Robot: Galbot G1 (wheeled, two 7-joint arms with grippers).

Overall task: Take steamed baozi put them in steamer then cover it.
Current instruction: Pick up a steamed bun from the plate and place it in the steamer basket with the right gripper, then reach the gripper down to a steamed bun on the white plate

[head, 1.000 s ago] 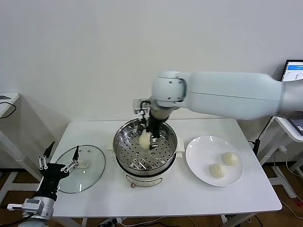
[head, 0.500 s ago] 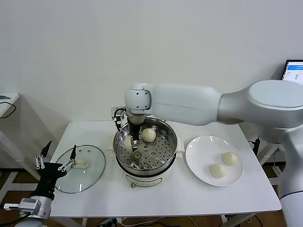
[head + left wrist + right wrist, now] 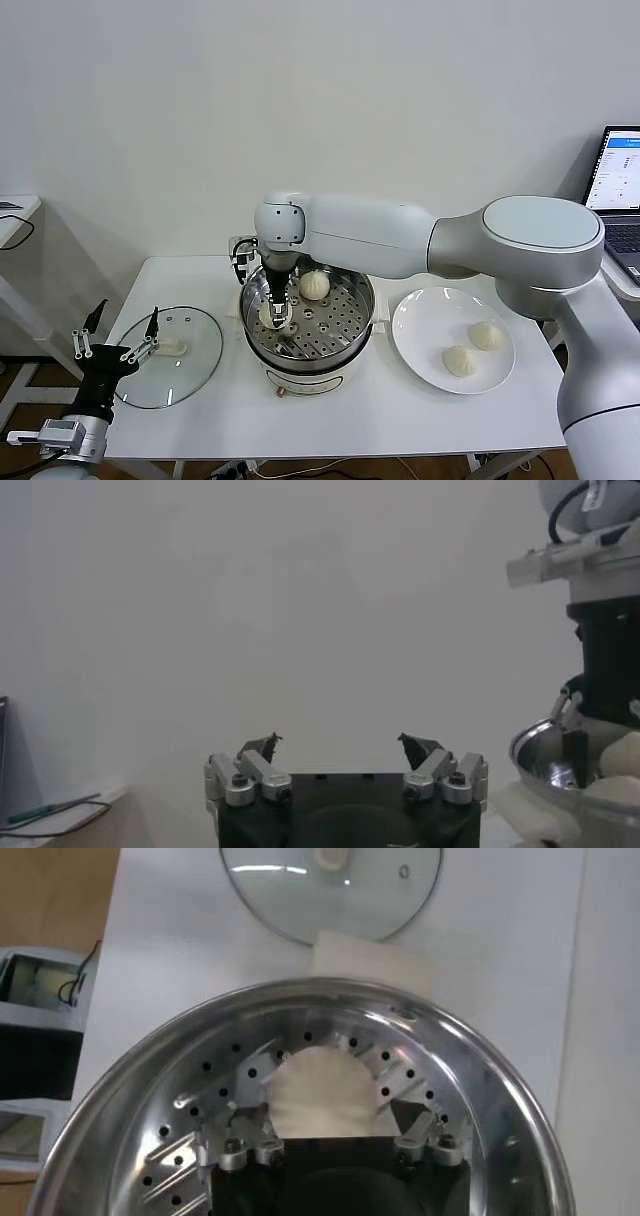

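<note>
1. Head view: right gripper (image 3: 277,316) is down inside the steamer (image 3: 307,318), on the side toward the glass lid (image 3: 166,355); a steamed baozi (image 3: 272,312) sits between its fingers, resting on the perforated floor; a second bun (image 3: 314,285) lies at the steamer's back; two more buns (image 3: 486,336) (image 3: 458,361) wait on the white plate (image 3: 415,330) on the steamer's other side; lid lies flat on the table (image 3: 380,415), close beside the steamer; left gripper (image 3: 117,352) is parked over the lid's outer edge.

2. Left wrist view: left gripper (image 3: 341,748) has jaws spread wide, nothing in them; steamer rim (image 3: 535,765) and right arm show off to one side.

3. Right wrist view: right gripper (image 3: 336,1113) has jaws fully open around the bun (image 3: 321,1091), fingertips at its flanks; reads as just-released; bun is close to the steamer wall (image 3: 300,998) on the lid side.

4. Risks, my read: the released bun may roll or tip onto the wall; soft dough may stick to a finger and lift out on retreat; squeeze dents it; wrist sits close to the rim, so a sloppy exit could knock the steamer on its base; two buns left, so spacing on the floor matters.
</note>
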